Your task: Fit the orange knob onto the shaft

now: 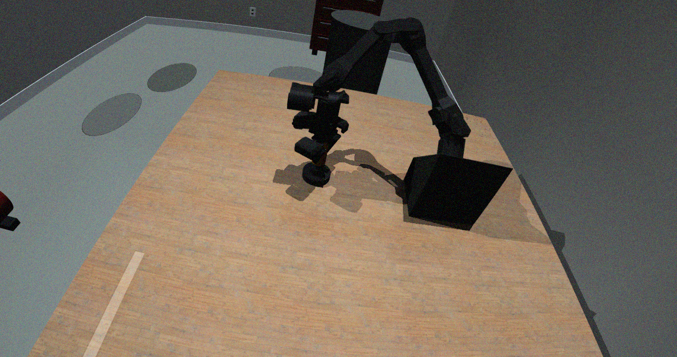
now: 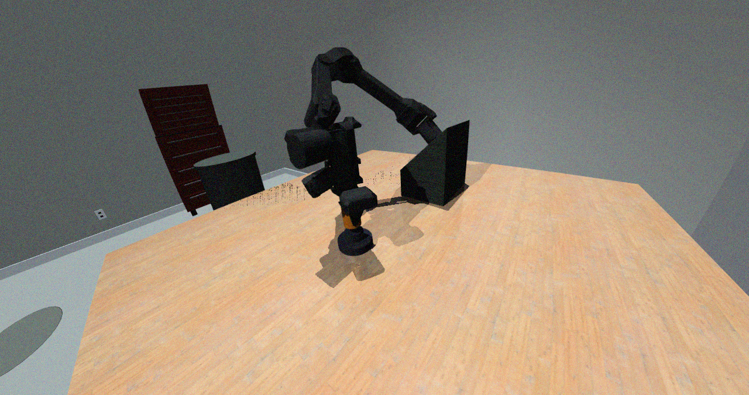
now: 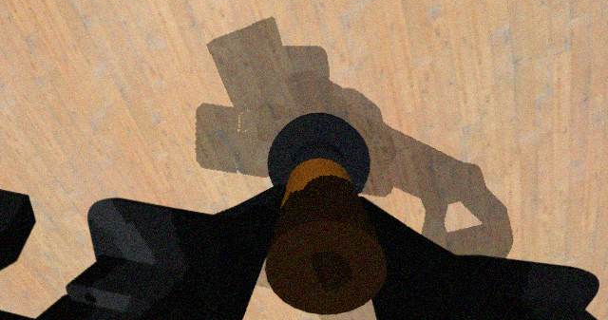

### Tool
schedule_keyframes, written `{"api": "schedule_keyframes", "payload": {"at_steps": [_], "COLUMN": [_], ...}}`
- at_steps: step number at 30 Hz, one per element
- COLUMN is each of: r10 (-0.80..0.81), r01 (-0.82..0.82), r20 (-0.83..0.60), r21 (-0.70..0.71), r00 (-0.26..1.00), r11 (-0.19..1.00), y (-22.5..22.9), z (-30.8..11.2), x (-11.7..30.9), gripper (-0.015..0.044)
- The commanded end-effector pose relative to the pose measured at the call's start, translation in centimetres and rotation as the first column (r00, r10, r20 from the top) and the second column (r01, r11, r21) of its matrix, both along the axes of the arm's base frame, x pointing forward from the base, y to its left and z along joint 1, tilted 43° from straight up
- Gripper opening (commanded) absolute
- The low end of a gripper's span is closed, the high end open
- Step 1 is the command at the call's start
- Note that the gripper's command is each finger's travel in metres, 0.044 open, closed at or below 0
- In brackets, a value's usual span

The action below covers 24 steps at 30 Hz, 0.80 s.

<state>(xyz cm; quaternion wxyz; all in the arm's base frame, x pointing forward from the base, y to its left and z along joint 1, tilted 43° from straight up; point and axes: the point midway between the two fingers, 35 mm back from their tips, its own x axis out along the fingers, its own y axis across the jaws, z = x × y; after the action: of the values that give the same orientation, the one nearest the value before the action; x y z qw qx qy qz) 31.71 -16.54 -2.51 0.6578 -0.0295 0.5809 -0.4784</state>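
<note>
The orange knob (image 1: pixel 322 158) (image 2: pixel 349 222) (image 3: pixel 319 168) stands upright over the round dark pedestal (image 1: pixel 316 176) (image 2: pixel 355 243) (image 3: pixel 318 127). My gripper (image 2: pixel 351 213) (image 3: pixel 319 197) is shut on the knob, one finger on each side. In the wrist view the knob's top is in deep shadow, with a dark hole in it. Its lower end is just above or at the pedestal's raised middle; I cannot tell whether they touch. The shaft is hidden, and its flat side cannot be seen.
The pedestal stands on the wooden table (image 1: pixel 265 269) (image 2: pixel 471 309). The arm's dark wedge-shaped base (image 1: pixel 449 191) (image 2: pixel 432 172) is to the right in the top and exterior views. A pale strip (image 1: pixel 116 302) lies at the table's left. A dark drum (image 1: pixel 355 54) (image 2: pixel 230 180) and red cabinet (image 2: pixel 183 136) stand beyond the table.
</note>
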Motion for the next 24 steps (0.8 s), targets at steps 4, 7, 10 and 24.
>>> {"api": "schedule_keyframes", "payload": {"at_steps": [4, 7, 10, 24], "r10": [-0.011, -0.03, -0.05, -0.068], "r01": [0.011, 0.03, 0.051, 0.069], "r20": [0.011, 0.028, 0.047, 0.064], "r21": [-0.004, -0.007, -0.01, -0.012], "r00": [1.0, 0.999, 0.998, 0.996], "r11": [1.0, 1.0, 0.999, 0.998], "y": [0.06, 0.37, 0.4, 0.14], "z": [0.1, 0.49, 0.54, 0.18], "x": [0.0, -0.1, -0.07, 0.0], "gripper": [0.0, 0.0, 0.0, 0.0]}}
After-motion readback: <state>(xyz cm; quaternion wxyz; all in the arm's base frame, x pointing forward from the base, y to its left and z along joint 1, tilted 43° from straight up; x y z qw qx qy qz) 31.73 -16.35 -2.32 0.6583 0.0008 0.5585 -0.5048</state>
